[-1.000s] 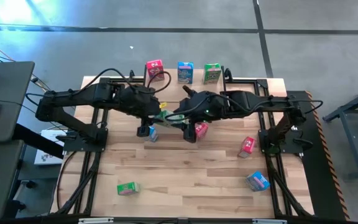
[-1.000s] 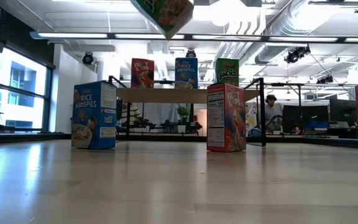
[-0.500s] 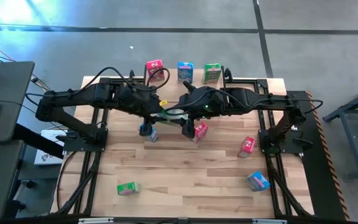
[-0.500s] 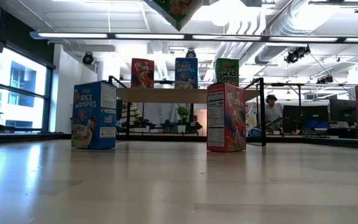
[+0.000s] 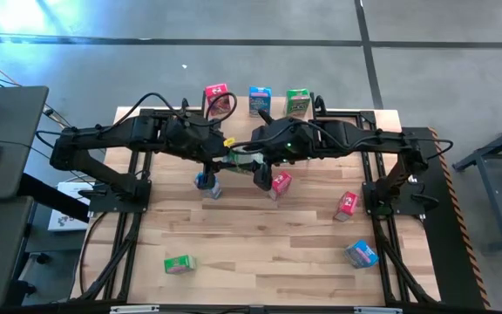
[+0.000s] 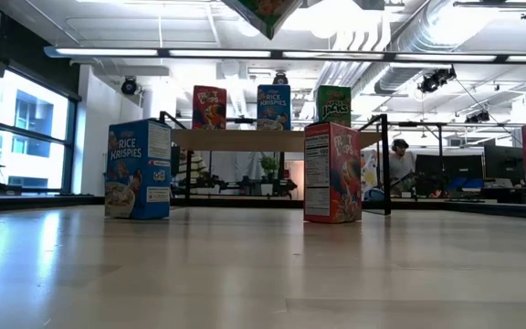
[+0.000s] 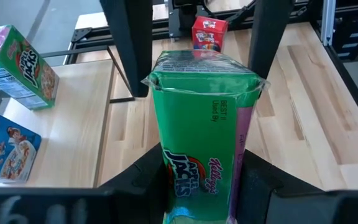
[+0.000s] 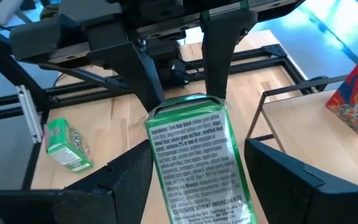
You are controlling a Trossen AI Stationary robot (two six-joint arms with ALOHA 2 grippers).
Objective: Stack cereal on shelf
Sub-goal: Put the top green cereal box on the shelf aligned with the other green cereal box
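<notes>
Above the worktop [image 5: 260, 253], high view: left tool [image 5: 230, 159] and right tool [image 5: 253, 160] meet mid-air over a green cereal box [image 5: 240, 160]; shelf [image 5: 234, 112] at the far edge carries red, blue and green boxes. Low view: the green box hangs overhead. Left wrist: left tool pinches the box between its fingers [image 7: 143, 180]. Right wrist: right tool's fingers [image 8: 126, 177] spread either side of the box.

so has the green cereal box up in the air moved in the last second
Yes. In the low view the green box has risen, with less of it showing above the blue box on the shelf. Both grippers meet at it.
</notes>
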